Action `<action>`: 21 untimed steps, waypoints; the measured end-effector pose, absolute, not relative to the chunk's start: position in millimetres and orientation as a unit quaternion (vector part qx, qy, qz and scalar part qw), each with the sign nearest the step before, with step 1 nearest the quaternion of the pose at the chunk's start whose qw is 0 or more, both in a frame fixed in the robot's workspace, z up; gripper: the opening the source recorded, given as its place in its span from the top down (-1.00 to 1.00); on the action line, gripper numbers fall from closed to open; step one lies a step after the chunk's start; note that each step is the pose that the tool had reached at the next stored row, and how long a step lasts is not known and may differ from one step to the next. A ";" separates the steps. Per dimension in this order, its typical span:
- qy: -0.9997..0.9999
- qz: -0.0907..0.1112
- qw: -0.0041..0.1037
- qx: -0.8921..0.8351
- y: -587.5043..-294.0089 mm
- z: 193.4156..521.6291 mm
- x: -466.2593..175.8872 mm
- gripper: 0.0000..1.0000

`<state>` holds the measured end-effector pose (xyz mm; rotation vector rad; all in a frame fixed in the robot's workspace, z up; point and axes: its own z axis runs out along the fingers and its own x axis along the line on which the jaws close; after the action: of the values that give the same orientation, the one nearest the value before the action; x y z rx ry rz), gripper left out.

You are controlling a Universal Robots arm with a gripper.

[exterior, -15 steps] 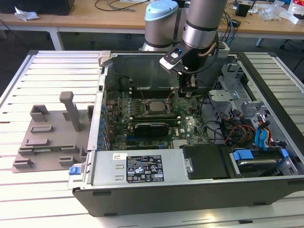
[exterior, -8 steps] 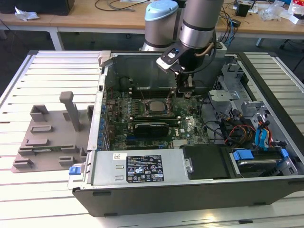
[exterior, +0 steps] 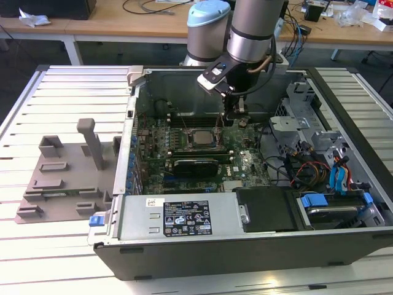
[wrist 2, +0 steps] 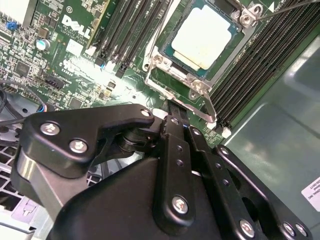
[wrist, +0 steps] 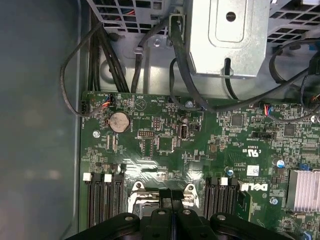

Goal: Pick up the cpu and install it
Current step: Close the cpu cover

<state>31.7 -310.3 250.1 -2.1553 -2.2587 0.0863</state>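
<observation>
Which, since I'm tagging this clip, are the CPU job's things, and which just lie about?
Job: cpu in its socket frame; end effector near it.
Lying about: grey fixture; black card; coin cell; cables.

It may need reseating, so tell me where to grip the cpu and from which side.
Probably by two opposite thin edges, from straight above: the cpu lies flat in the socket, whose metal frame hems in its sides.
</observation>
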 end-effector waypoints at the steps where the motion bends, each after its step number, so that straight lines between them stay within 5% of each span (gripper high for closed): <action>1: -0.723 0.028 0.009 -0.690 -310.3 250.1 30.4 0.79; 21: -0.723 0.028 0.009 -0.690 -310.4 239.6 10.7 0.79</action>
<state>10.7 -310.4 239.6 -2.1552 -2.2587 0.0864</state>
